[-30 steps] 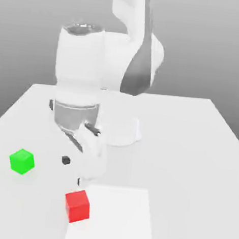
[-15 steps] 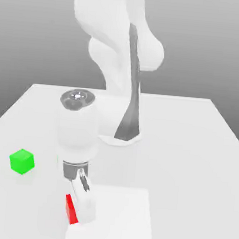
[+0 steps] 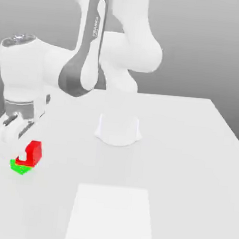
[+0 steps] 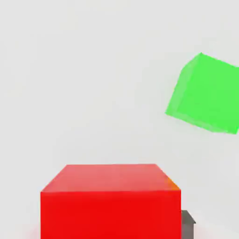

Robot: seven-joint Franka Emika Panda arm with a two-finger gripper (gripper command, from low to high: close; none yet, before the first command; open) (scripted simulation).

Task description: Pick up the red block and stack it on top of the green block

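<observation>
One small matte red cube (image 3: pixel 32 153) and one small matte green cube (image 3: pixel 20 167) were present; the white two-finger gripper (image 3: pixel 23 146) clenched the red cube above the green one.

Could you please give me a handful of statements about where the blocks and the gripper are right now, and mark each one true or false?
1. The gripper is shut on the red block. True.
2. The red block lies on the white square patch of the table. False: it is held up near the table's edge at the exterior view's left, away from that patch.
3. In the exterior view the red block overlaps the green block, covering much of it. True.
4. The hand view shows the red block squarely lined up over the green block. False: there the green block sits off to one side of the red block, with bare table between them.
</observation>
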